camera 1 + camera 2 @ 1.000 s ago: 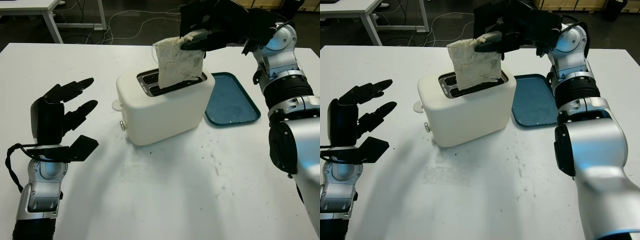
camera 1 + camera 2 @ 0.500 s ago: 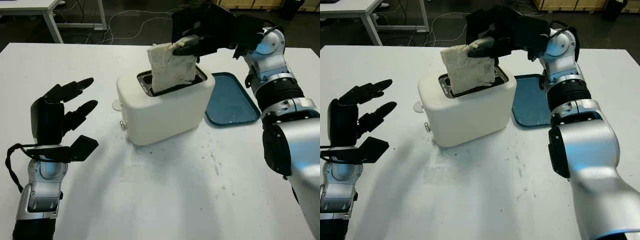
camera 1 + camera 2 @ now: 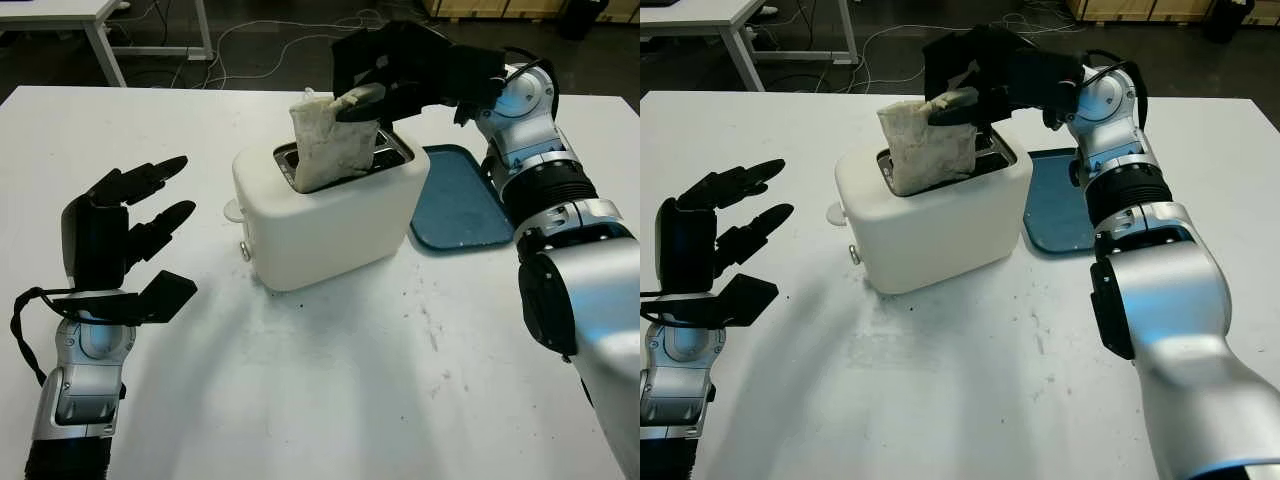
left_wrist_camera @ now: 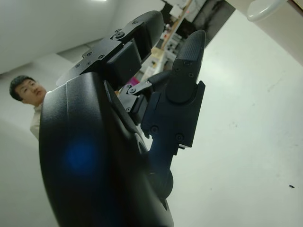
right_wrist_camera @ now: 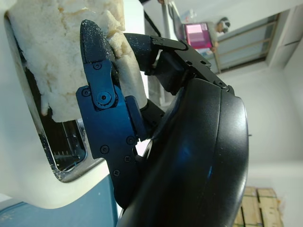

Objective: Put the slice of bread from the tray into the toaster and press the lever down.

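Bread (image 3: 330, 140) lower edge just over toaster (image 3: 325, 215) slot.

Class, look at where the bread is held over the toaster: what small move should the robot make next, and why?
Probably keep lowering. The right hand grips the bread slice, whose lower edge is just over the toaster slot. The left hand is open, off to the side.
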Controlling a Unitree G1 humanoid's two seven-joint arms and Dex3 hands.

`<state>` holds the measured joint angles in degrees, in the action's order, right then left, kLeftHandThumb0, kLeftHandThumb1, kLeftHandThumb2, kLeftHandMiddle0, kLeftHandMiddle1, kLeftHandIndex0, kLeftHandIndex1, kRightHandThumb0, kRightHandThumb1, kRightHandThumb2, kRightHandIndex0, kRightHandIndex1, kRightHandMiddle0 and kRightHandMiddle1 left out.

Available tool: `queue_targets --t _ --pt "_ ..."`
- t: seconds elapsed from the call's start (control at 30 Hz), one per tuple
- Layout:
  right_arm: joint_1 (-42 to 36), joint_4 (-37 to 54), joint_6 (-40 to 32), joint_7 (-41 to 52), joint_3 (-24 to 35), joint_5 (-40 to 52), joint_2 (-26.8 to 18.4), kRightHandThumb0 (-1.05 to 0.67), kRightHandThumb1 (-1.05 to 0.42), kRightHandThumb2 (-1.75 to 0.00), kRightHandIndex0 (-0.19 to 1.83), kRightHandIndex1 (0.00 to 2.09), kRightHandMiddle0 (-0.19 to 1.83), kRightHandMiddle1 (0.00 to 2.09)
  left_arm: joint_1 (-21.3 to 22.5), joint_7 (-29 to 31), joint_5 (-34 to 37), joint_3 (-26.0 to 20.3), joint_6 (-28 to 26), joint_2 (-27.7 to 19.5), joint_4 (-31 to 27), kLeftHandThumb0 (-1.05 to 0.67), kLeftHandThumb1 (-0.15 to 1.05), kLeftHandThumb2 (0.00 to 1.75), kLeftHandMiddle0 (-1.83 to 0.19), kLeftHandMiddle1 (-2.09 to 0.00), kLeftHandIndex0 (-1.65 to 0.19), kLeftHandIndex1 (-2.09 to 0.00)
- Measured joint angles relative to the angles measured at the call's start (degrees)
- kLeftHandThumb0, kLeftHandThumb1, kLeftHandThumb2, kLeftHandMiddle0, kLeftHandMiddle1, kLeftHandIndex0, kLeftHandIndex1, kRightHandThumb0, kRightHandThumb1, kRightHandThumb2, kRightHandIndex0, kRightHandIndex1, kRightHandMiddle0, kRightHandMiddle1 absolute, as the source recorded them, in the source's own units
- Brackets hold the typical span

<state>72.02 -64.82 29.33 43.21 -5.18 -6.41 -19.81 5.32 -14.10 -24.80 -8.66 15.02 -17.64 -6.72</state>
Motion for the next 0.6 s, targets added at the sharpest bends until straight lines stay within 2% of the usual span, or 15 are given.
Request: queue_targets --t 0.6 --pt "-0.12 -2.56 0.27 -3.59 -0.22 -3.74 -3.39 -0.39 -0.92 -0.39 1.09 1.75 0.89 1.75 -0.39 -0.01 -0.2 0.0 0.0 0.0 0.0 -0.37 0.89 0.0 -0.66 -0.79 -0.93 -0.01"
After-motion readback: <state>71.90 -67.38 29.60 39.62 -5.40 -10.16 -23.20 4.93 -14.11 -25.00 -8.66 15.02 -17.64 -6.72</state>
